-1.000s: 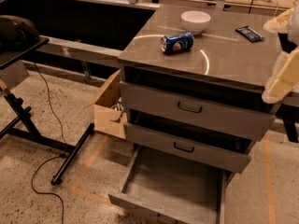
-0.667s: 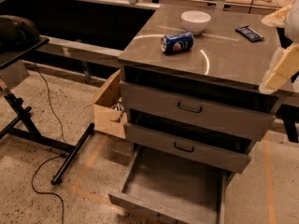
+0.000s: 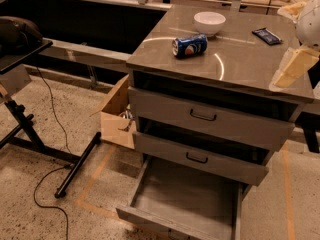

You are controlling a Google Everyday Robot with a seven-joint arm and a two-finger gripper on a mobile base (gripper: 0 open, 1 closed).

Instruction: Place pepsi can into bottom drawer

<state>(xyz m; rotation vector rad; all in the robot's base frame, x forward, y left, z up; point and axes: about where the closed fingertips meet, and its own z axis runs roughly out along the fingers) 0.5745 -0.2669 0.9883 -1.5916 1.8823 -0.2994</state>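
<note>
We see the pepsi can (image 3: pixel 189 46) lying sideways on the worktop (image 3: pixel 240 66), well apart from our pincer (image 3: pixel 292 68), which is open and empty.

Arm (image 3: pixel 309 21): 1 white rounded segment is showing at the upper right edge of the view, the rest is lying outside it.
Gripper (image 3: pixel 294 66): is hanging just below that segment, cream-coloured, slanting down and to the left, partly cut off by the edge.

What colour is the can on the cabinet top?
The pepsi can is blue with a red-white-blue logo, camera view; tool at picture's right edge.
</note>
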